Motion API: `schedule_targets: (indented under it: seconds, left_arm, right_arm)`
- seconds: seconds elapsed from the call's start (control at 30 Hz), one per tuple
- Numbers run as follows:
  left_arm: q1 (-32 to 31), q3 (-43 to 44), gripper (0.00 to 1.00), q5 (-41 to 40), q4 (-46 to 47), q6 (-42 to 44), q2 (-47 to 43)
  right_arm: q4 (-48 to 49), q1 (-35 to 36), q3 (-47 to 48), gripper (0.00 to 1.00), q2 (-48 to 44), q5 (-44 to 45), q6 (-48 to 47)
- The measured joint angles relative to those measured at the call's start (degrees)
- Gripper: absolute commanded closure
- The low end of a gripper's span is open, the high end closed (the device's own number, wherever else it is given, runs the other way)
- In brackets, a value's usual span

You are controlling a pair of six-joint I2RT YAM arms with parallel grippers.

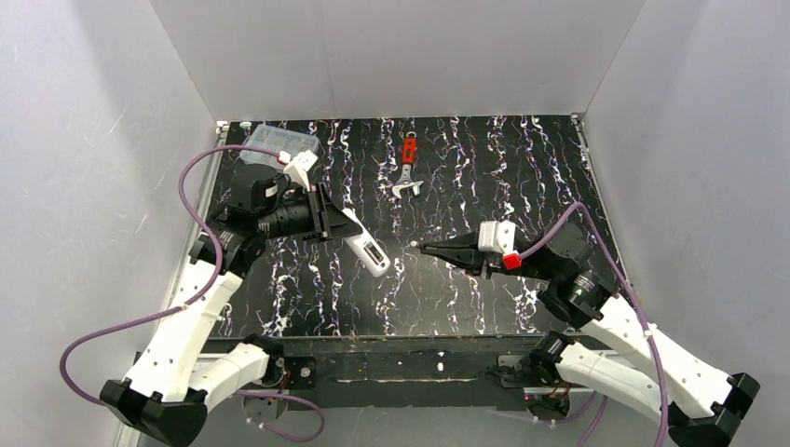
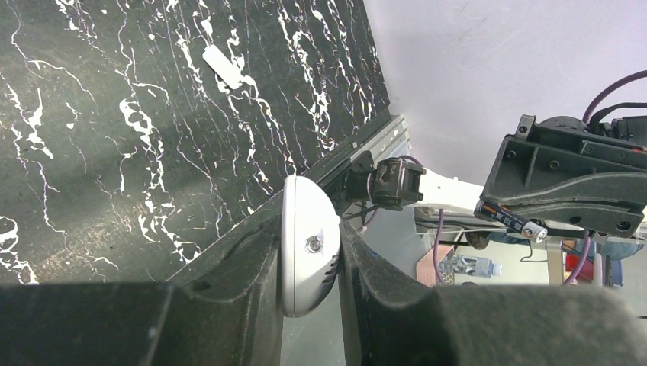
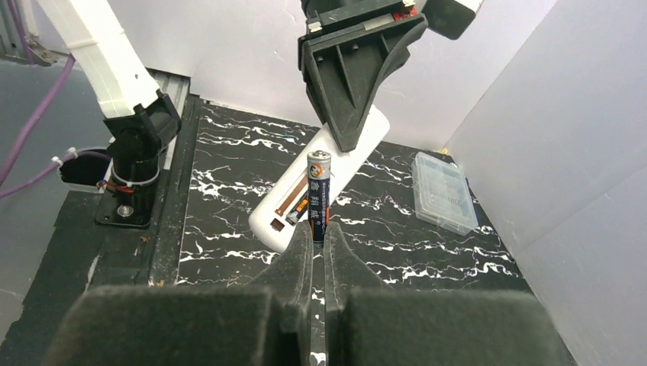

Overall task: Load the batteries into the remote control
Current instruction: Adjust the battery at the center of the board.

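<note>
The left gripper (image 1: 326, 216) is clenching the slim, round-ended white plastic remote control (image 1: 365, 246), holding it tilted above the glossy black, white-veined table (image 1: 484, 177). The right gripper (image 3: 317, 232) is pinching the lower end of a slender dark cylindrical battery (image 3: 318, 194) with a silvery cap between its matte black fingers, near the remote's open back. There, what looks like a second battery (image 3: 302, 206) is lying beside a copper-coloured strip (image 3: 291, 201).
</note>
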Motion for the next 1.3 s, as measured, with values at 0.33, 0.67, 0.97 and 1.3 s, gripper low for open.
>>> schedule_targets:
  seconds: [0.33, 0.67, 0.97, 1.3]
  left_arm:
    - [0.0, -0.44, 1.0, 0.02, 0.02, -0.07, 0.0]
    - [0.04, -0.46, 1.0, -0.61, -1.79, 0.72, -1.49]
    - [0.11, -0.46, 1.0, -1.36, -3.13, 1.09, -2.71]
    - [0.37, -0.46, 1.0, -1.92, -3.56, 1.05, -4.0]
  right_arm:
    - [3.39, 0.17, -2.01, 0.99, 1.99, 13.75, 10.47]
    - [-14.78, -0.5, 0.09, 0.99, 27.1, 43.95, 33.53]
    - [-26.75, -0.48, 9.77, 0.99, 46.23, 46.34, 46.99]
    - [-33.57, -0.37, 14.64, 0.69, 55.87, 45.94, 49.37]
